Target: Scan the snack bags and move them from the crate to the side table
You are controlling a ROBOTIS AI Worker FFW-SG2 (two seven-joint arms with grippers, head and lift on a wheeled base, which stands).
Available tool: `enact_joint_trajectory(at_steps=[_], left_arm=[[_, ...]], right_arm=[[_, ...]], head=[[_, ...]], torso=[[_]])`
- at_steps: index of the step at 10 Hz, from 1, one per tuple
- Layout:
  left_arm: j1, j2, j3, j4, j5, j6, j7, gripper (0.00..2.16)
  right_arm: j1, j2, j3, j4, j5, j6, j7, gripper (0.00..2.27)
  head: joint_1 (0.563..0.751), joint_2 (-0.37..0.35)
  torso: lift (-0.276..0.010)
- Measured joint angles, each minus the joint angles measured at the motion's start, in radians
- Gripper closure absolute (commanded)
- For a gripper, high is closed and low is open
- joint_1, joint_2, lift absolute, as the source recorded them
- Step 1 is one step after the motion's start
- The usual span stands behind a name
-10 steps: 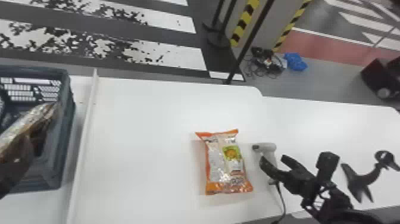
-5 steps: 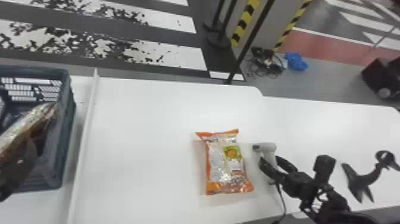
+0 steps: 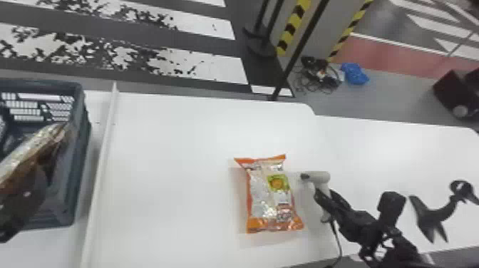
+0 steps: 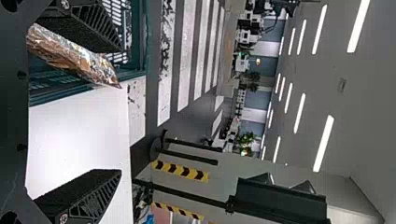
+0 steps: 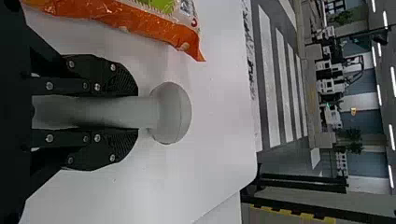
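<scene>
My right pincer [image 3: 328, 199] gripped the scanner [image 3: 320, 177] | my left pincer [image 3: 23, 201] stood open at the crate [image 3: 79, 153] | orange snack bag [image 3: 265, 196] lay on the white table [image 3: 171, 178] near the scanner | silvery-brown bag [image 3: 34, 148] slanted in the crate

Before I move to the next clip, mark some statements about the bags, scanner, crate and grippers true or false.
1. The right gripper is closed around the scanner. True.
2. A white ledge runs between the crate and the orange snack bag. True.
3. The orange snack bag lies inside the crate. False: it lies on the white table.
4. The left gripper has its fingers pressed together. False: they stand wide apart.
5. The scanner is on the robot's right of the orange snack bag. True.
6. The crate is on the robot's right of the orange snack bag. False: it is on the left.
</scene>
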State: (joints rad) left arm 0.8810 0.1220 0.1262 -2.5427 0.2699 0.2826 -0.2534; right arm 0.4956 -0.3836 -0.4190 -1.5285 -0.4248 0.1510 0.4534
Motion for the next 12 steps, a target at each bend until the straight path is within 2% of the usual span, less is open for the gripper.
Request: enact_joint_trajectory(at_steps=[2,4,7,10,12], left_arm=[[-0.004,0.004,-0.005,0.001,0.001,0.011,0.003,0.07],[-0.008,0.007,-0.012,0.001,0.002,0.008,0.005,0.07],[-0.01,0.01,-0.014,0.001,0.002,0.008,0.006,0.07],[-0.006,0.006,-0.014,-0.002,0.001,0.005,0.007,0.07],[-0.006,0.005,-0.017,-0.002,-0.002,0.005,0.007,0.07]], right_arm=[[0.075,0.075,-0.04,-0.12,-0.004,-0.05,-0.064,2.24],[0.144,0.127,-0.075,-0.269,-0.036,-0.053,-0.07,2.24],[0.179,0.156,-0.076,-0.386,-0.064,0.0,-0.068,2.24],[0.188,0.171,-0.026,-0.413,-0.062,0.03,-0.068,2.24],[0.199,0.178,0.006,-0.422,-0.054,0.032,-0.068,2.24]], head=[[0.695,-0.35],[0.695,-0.35],[0.695,-0.35],[0.695,-0.35],[0.695,-0.325]], torso=[[-0.087],[-0.087],[-0.087],[-0.087],[-0.087]])
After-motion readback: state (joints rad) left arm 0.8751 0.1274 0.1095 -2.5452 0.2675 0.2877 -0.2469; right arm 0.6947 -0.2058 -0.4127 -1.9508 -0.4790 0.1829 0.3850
